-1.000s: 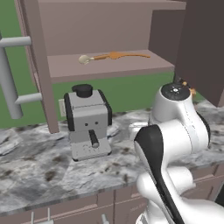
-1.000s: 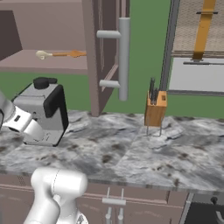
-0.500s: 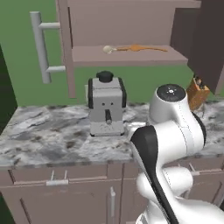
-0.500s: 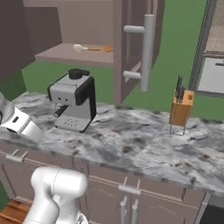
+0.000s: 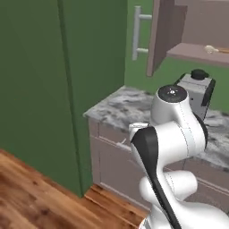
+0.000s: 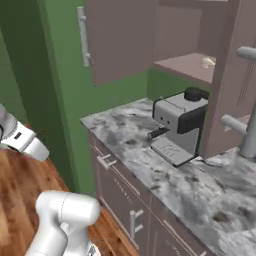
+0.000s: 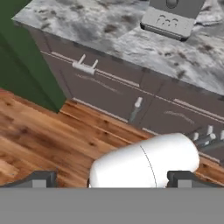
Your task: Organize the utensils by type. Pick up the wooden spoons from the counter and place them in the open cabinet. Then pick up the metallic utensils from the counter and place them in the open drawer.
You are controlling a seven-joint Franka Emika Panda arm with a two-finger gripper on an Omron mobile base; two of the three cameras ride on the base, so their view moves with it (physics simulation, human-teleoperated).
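Note:
One wooden spoon (image 5: 211,49) lies on the shelf of the open cabinet (image 5: 192,53); its pale head (image 6: 207,62) also shows on that shelf (image 6: 182,66) in the right base view. The marbled counter (image 5: 117,105) (image 6: 150,159) (image 7: 109,30) carries no utensils where I can see it. The metallic utensils and the open drawer are out of view. My gripper (image 7: 112,180) is open, its fingertips (image 7: 41,179) wide apart with nothing between them, held over the wood floor in front of the base cabinets.
A grey coffee machine (image 5: 197,86) (image 6: 179,125) stands on the counter under the shelf. The cabinet door (image 6: 120,37) swings out to the left. A green wall (image 5: 53,89) ends the counter on the left. Shut drawer fronts (image 7: 113,92) face the wooden floor (image 7: 39,140).
The whole picture has shifted, so the base has moved: the coffee machine and cabinet now sit far right, and the green wall and floor have come into view. The gripper stays open.

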